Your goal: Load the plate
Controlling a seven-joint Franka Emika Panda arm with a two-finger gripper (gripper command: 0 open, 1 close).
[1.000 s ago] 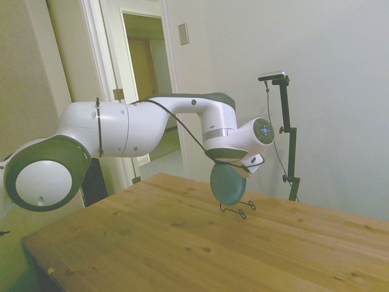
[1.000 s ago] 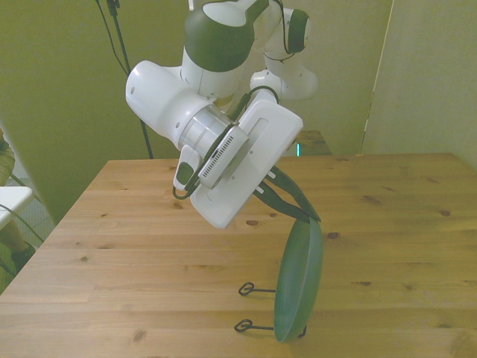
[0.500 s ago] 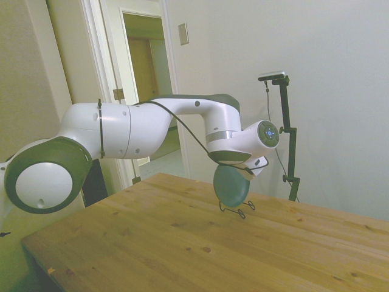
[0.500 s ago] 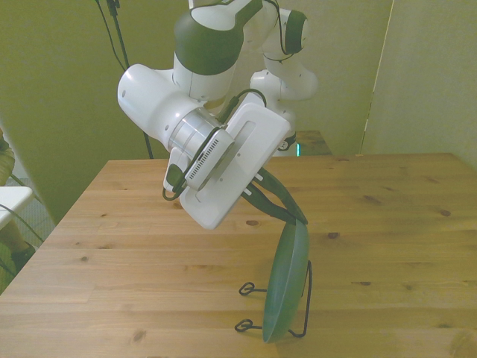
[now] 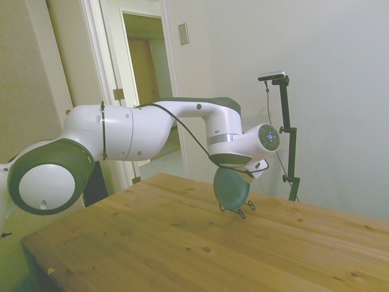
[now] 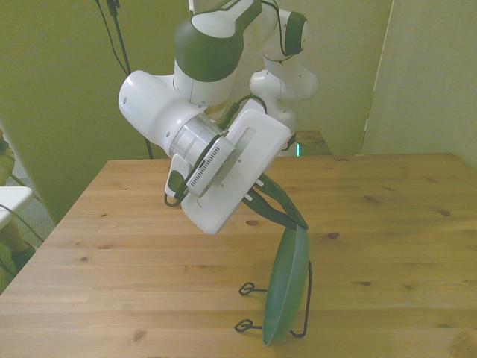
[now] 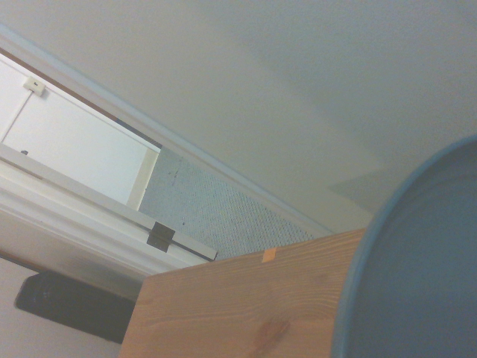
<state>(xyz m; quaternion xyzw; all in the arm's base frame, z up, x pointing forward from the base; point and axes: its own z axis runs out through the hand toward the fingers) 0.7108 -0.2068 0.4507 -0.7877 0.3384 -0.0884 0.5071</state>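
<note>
Where the white Franka arm (image 6: 195, 112) reaches down over the wooden table (image 6: 112, 253), its claw (image 6: 292, 221) is closed on the top rim of the teal-green plate (image 6: 287, 287), the dark fingers (image 6: 277, 205) pinching that edge from both faces. The plate stands on its edge, nearly upright and leaning slightly toward the front view's right at the top, and its lower part sits inside the thin black wire stand (image 6: 257, 307). The stand rests on the table near the camera-side edge in the front view; two of its looped feet stick out toward the front view's left of the plate, and an upright wire runs just beside the plate on the front view's right. Whether the plate's bottom rim bears on the stand's wires or on the table cannot be told. In the side view the plate (image 5: 231, 187) shows its round face below the wrist, with the wire stand (image 5: 240, 210) under it on the table (image 5: 182, 243). The wrist view shows a blurred curve of the plate (image 7: 417, 268) close by, a corner of the table (image 7: 238, 306), grey carpet (image 7: 216, 216) and a white door frame (image 7: 74, 201).
</note>
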